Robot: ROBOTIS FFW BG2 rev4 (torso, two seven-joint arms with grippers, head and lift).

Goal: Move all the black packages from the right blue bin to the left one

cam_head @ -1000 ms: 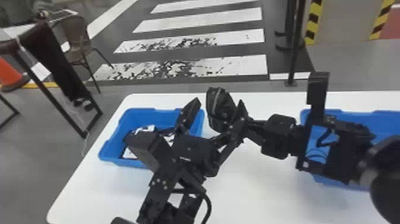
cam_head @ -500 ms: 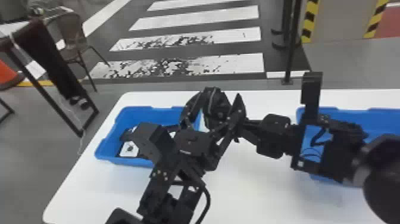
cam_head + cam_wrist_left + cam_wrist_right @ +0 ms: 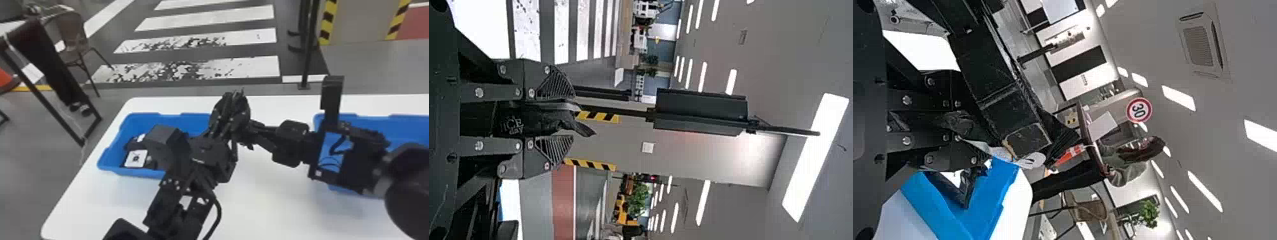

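Here's the left gripper (image 3: 230, 110), clamped on a crumpled black plastic package (image 3: 511, 122) above the white worktop (image 3: 271, 207), the left wrist view picking out white lettering; the right gripper (image 3: 247, 129) pinches it too. Head view: white-labelled black packages (image 3: 136, 158) in the left blue plastic bin (image 3: 134, 172), the right blue plastic bin (image 3: 405, 127) well apart.

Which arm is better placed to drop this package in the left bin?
Left, likely: the left claw grips the black package beside the left bin. The right claw also holds it, but extends across from the right bin.
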